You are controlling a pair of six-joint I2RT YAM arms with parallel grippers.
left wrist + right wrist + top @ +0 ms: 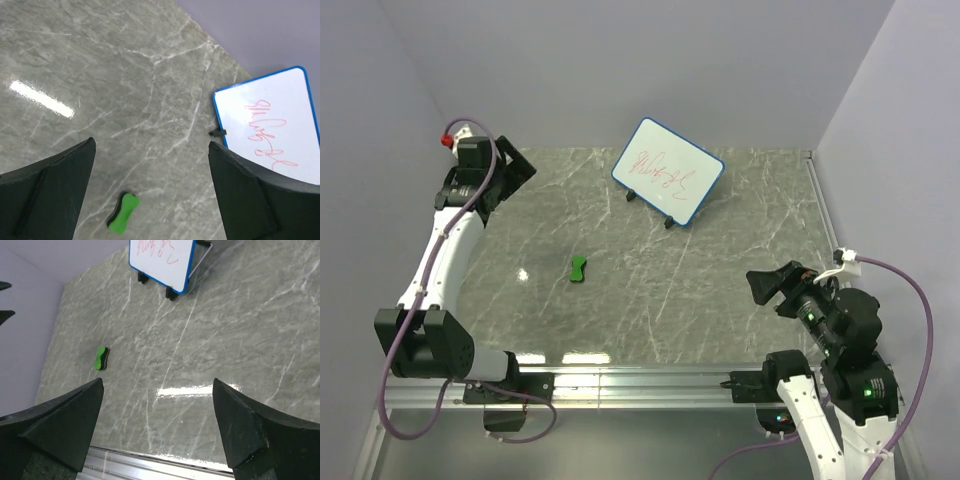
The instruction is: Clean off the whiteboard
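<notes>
The whiteboard (668, 170) stands tilted on small black feet at the back middle of the table, blue-rimmed, with red scribbles on it. It also shows in the left wrist view (272, 125) and the right wrist view (161, 260). The green bone-shaped eraser (579, 268) lies flat on the table, left of centre, apart from the board; it shows in the left wrist view (123, 213) and the right wrist view (101, 358). My left gripper (520, 170) is open and empty at the far left. My right gripper (765, 285) is open and empty at the near right.
The grey marble table (720, 270) has a metal rail (640, 385) along its near edge and another rail (820, 200) on the right side. Pale walls close in the left, back and right. A red knob (447, 139) sits by the left arm.
</notes>
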